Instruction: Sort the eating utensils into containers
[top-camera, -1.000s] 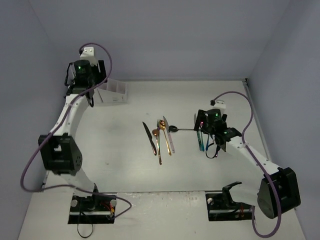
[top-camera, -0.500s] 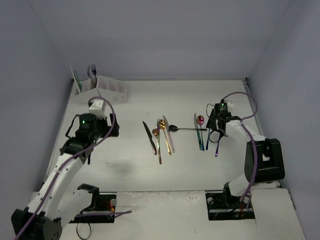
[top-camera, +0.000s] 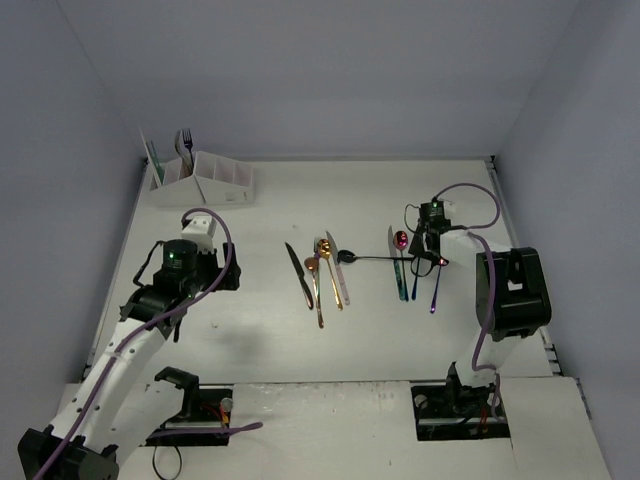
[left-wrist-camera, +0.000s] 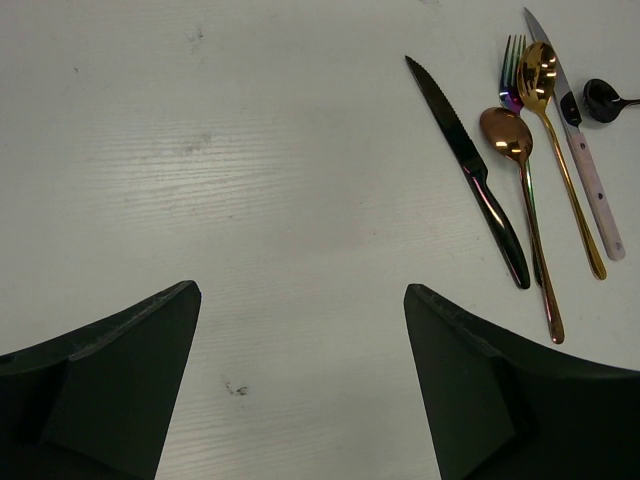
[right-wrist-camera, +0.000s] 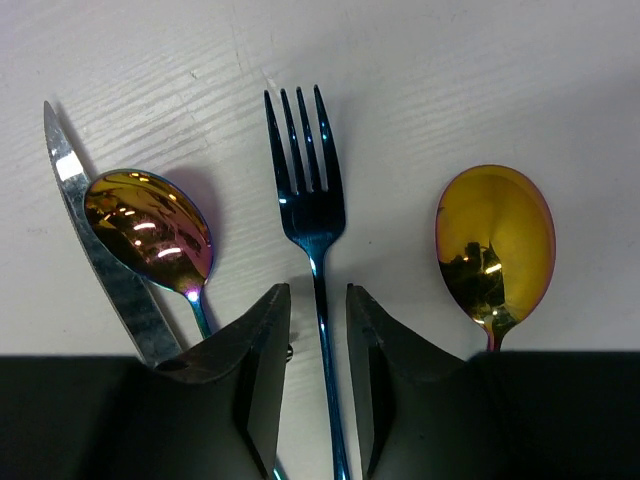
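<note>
1. Two slim gaps to go — close right gripper onto the straddled stem of blue fork, flat on table between spoons.
2. Lift straight, sparing both neighbours.
3. Keep left gripper, spread wide, off the route to white rack at far left.

wht table, lt blue-grey walls

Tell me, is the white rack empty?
Not empty: the rack holds a teal utensil and a blue fork at its left end.

The left gripper gapes wide, utensils lying upper right.
</note>
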